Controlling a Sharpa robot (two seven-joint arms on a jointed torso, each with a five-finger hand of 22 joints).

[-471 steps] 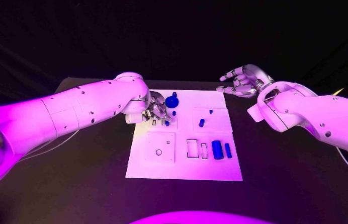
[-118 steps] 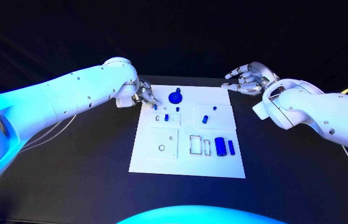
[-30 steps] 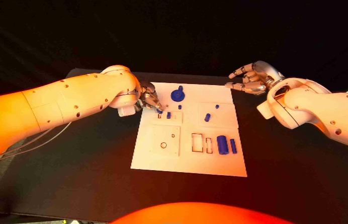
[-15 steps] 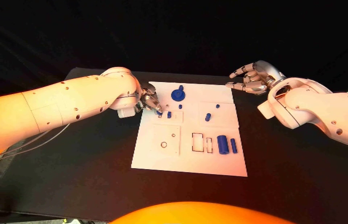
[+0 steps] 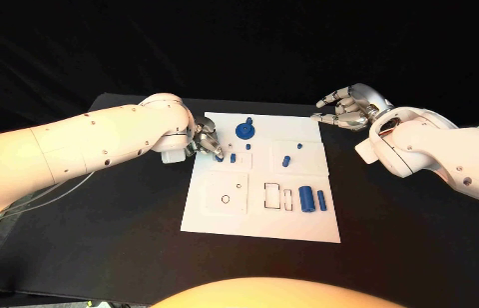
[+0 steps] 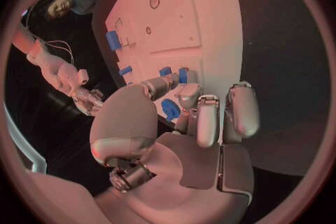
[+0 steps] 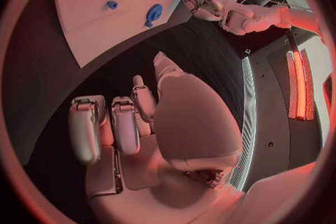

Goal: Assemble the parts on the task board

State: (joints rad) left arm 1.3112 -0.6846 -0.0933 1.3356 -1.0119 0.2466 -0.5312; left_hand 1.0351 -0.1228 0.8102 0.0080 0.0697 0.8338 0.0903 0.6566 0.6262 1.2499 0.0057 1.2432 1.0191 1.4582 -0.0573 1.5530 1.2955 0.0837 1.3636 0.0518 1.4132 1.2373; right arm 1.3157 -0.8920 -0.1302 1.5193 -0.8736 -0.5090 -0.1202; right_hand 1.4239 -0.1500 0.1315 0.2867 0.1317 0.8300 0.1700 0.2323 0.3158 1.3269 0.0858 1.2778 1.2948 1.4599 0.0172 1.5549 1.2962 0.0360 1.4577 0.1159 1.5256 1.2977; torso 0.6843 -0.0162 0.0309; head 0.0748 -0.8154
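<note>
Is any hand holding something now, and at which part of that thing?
The left hand seems to pinch a small blue part at the task board; which part cannot be told. The right hand holds nothing.

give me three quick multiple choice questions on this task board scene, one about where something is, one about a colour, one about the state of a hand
1. Where is the right hand?
A. above the board's near edge
B. off the task board, by its far right corner
C. resting on the large round part

2. What colour are the parts, such as the cylinder?
A. blue
B. green
C. yellow

3. What is the left hand doing?
A. lying flat on the table away from the board
B. lifting the whole board
C. holding a small blue part in its fingertips at the board's left edge

Answers: 1 B, the head view shows it over the black table past that corner. 2 A, every piece on the white plate is blue. 3 C, the left wrist view shows blue between its fingertips.
</note>
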